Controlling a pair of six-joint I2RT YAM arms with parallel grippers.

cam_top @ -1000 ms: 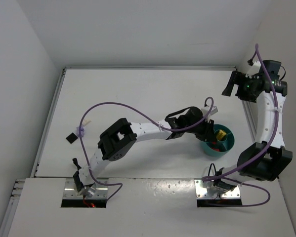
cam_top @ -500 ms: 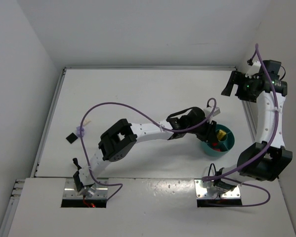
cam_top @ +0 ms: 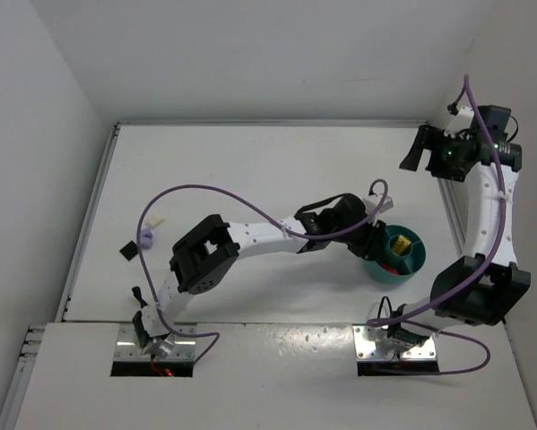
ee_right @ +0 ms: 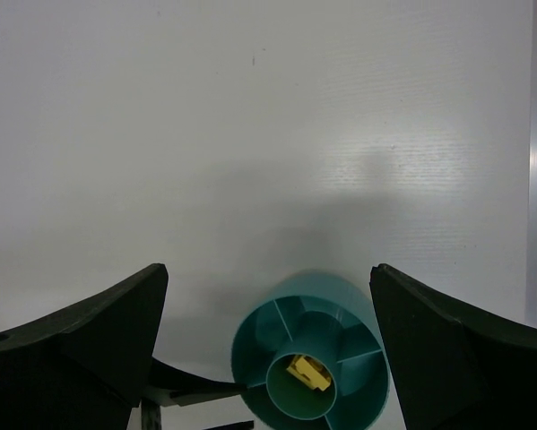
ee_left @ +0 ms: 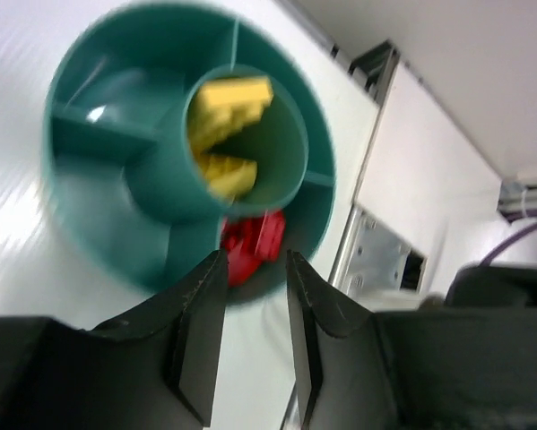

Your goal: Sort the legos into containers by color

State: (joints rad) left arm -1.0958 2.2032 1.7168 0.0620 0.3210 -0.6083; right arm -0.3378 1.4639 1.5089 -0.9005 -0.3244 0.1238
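Left claw (ee_left: 255, 269) as landmark: well off to its left on the bench (cam_top: 250, 170) lie three loose legos, a black brick (cam_top: 125, 248), a lavender brick (cam_top: 145, 238) and a cream brick (cam_top: 155, 220), all unsorted. This claw is slightly parted and grasps nothing. Just ahead of it, to its right, sits the teal bowl (cam_top: 382, 271), with yellow legos (ee_left: 228, 98) in the central cup and red legos (ee_left: 250, 251) in an outer compartment. Well beyond, the right claw (ee_right: 268, 269) hangs released and empty. Roughly two colours look done, three remain.

White table (cam_top: 250, 170), plain white walls (cam_top: 250, 54), metal edge rails (cam_top: 90, 215), soft even light, possibly overhead.
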